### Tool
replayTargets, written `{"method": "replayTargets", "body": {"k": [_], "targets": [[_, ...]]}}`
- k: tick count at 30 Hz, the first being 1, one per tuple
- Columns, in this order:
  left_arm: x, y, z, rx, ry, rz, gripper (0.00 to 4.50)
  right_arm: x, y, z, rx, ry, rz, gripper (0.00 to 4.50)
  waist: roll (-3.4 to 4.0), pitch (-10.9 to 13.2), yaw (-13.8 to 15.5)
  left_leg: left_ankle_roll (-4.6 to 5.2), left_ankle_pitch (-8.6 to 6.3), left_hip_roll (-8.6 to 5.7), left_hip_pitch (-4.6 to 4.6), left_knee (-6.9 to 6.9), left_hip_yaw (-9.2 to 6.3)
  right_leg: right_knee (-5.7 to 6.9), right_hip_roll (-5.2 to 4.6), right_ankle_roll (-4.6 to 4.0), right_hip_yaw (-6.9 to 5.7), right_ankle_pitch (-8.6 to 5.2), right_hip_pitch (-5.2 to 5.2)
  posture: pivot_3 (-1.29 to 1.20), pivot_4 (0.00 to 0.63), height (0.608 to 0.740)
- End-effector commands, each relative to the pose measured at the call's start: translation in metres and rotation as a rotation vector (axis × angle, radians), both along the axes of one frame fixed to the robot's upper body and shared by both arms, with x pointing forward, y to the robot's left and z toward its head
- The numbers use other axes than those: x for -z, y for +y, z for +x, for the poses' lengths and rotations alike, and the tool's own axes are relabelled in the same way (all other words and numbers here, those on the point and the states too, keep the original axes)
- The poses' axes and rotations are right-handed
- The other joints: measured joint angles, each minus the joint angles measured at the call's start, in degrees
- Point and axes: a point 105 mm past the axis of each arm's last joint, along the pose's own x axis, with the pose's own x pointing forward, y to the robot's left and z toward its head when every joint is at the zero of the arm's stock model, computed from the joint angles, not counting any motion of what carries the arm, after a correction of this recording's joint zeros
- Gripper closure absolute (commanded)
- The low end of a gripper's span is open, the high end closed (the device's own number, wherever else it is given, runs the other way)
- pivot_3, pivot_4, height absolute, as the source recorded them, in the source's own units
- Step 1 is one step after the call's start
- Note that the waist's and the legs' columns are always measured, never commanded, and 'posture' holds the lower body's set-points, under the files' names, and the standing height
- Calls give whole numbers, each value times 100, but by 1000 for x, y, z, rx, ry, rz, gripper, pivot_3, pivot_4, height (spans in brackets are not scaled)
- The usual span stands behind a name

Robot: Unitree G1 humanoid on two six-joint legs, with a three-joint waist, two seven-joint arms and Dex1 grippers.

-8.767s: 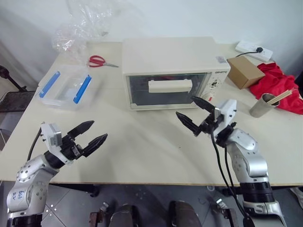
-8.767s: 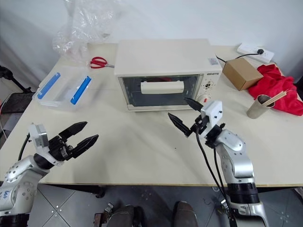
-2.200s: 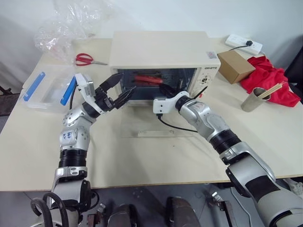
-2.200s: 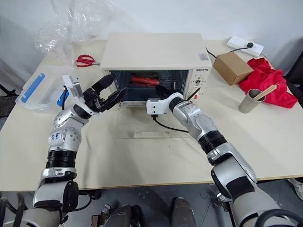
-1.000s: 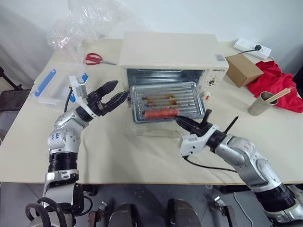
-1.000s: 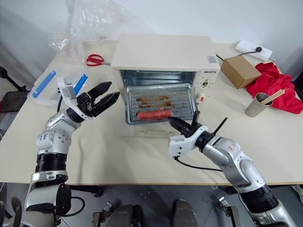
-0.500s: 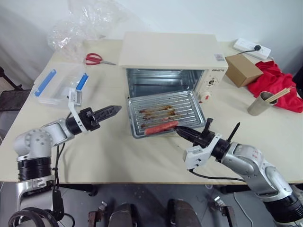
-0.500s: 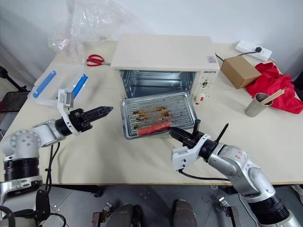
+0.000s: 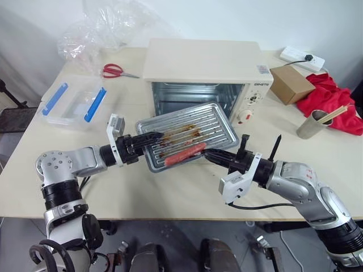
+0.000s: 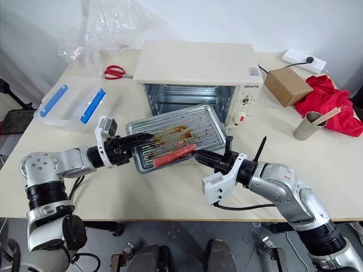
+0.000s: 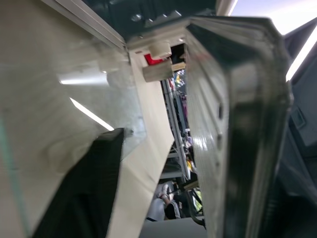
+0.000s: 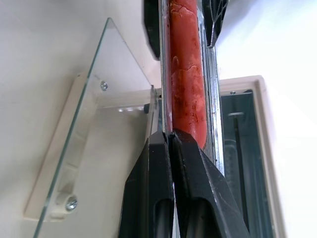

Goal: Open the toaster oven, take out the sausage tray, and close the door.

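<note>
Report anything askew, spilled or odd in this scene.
The sausage tray is out of the toaster oven, held in the air and tilted, its left end higher, between the right gripper and the left gripper. Its ridged bottom is smeared with browned residue. The door lies open, flat on the table.

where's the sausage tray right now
In the head views, the sausage tray is out of the toaster oven, held above the open door between the left gripper and right gripper.

Right claw clamped, left claw closing
</note>
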Motion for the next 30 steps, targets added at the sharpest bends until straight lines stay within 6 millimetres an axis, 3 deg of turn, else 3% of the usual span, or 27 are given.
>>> {"method": "replayTargets", "body": {"k": [1, 6, 8, 11, 14, 20, 23, 27, 30], "targets": [[0, -1, -5, 11, 13, -27, 2572, -9, 5, -4, -38, -14, 27, 4500, 0, 0, 1, 0, 0, 0, 0, 0, 0, 1, 0, 0, 0, 0, 0, 0, 150, 740], [7, -2, -6, -34, 76, -94, 4180, -7, 7, -4, -50, 65, 41, 4500, -1, 0, 6, 0, 0, 0, 5, 1, 0, 2, 0, 0, 13, 0, 2, 0, 150, 740], [9, -5, -12, -39, 109, -118, 4483, -9, 7, -4, -57, 88, 52, 4500, -1, -1, 1, 0, 0, 1, 6, 1, -3, 6, -1, 0, 19, 0, 2, 0, 150, 740], [14, -8, -15, -70, 145, -133, 4483, -10, 6, -4, -58, 116, 60, 4500, -1, 0, 4, -2, -1, 3, 16, 0, -5, 24, -1, -1, 31, 0, 2, 0, 150, 740], [18, -6, -9, -126, 170, -154, 4500, -10, 4, -4, -53, 152, 66, 3902, -1, -1, 26, -1, -1, -1, 19, 6, -3, 21, 1, -3, 33, -1, 9, 0, 150, 740], [16, 2, -7, -165, 173, -200, 4500, -18, -7, -2, -30, 149, 96, 1862, -3, -2, 23, -1, -1, -4, 20, 10, -5, 7, 8, -3, 35, -1, 20, 0, 150, 740], [20, 18, -13, -186, 169, -228, 4500, -17, -32, 3, 46, 196, 157, 959, -4, -3, 22, -1, -1, -3, 20, 10, -5, 6, 10, -3, 35, -1, 20, 0, 150, 740], [26, 49, -36, -214, 141, -244, 4500, -13, -67, 7, 125, 285, 254, 959, -4, -2, -12, -2, -1, 0, 23, -2, 3, -7, 16, -4, 37, -1, 19, 0, 150, 740], [27, 66, -47, -257, 125, -261, 4500, -11, -81, 9, 147, 338, 335, 959, -3, -2, -8, -4, -1, 5, 29, -5, 9, -7, 20, -11, 39, -5, 19, 0, 150, 740]]}}
